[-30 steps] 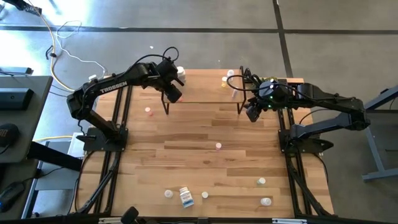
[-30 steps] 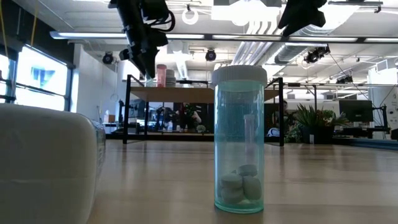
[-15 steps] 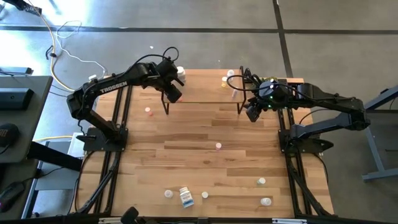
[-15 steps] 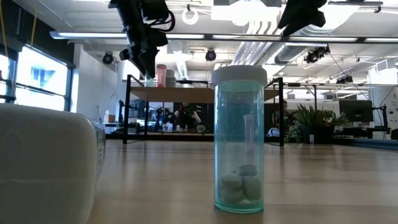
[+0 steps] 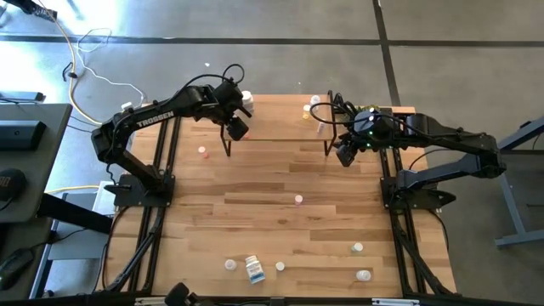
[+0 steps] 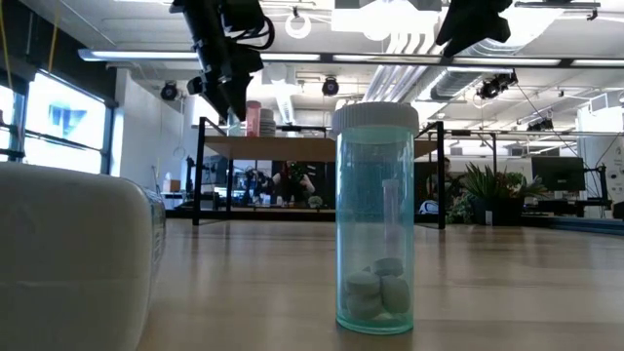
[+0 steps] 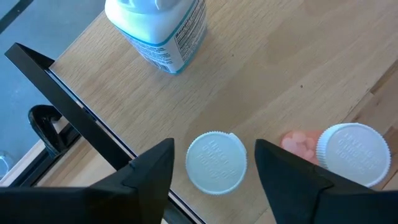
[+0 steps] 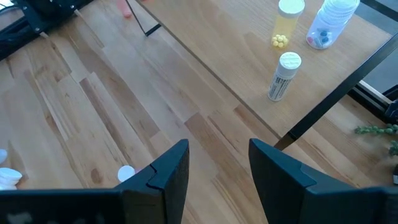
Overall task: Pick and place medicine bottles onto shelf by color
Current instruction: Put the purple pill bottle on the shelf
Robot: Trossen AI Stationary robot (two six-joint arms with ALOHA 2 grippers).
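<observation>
Plank-patterned desk (image 5: 280, 183), high view: we see the shelf (image 5: 280, 119) along the far edge, with the left gripper (image 5: 237, 128) over its left end and the right gripper (image 5: 346, 153) just in front of its right end. A few medicine bottles stand on the shelf near each end. Others are scattered on the desk: a white-capped pink bottle (image 5: 298, 200) mid-desk, another small pink bottle (image 5: 202, 151) by the shelf's left legs, a labelled bottle (image 5: 254, 269) and several white-capped ones along the near edge.

Low view: a clear green-tinted vial (image 6: 374, 219) with tablets stands close to the camera on the desk; a pale pink bottle (image 6: 253, 118) sits on the shelf behind, just beside the left arm's fingers.

Left wrist view: the fingers (image 7: 149, 177) are spread, holding nothing, either side of a white-capped bottle (image 7: 216, 163) standing on the shelf. A pink-filled bottle (image 7: 348, 152) and a large labelled bottle (image 7: 163, 28) stand nearby.

Right wrist view: the fingers (image 8: 163, 171) are parted and empty. A yellow-pill vial (image 8: 286, 22), a narrow white bottle (image 8: 283, 77) and a blue-tinted bottle (image 8: 333, 18) occupy the shelf's end.

We judge the task about half complete: roughly half a dozen bottles are shelved and as many remain on the desk.
</observation>
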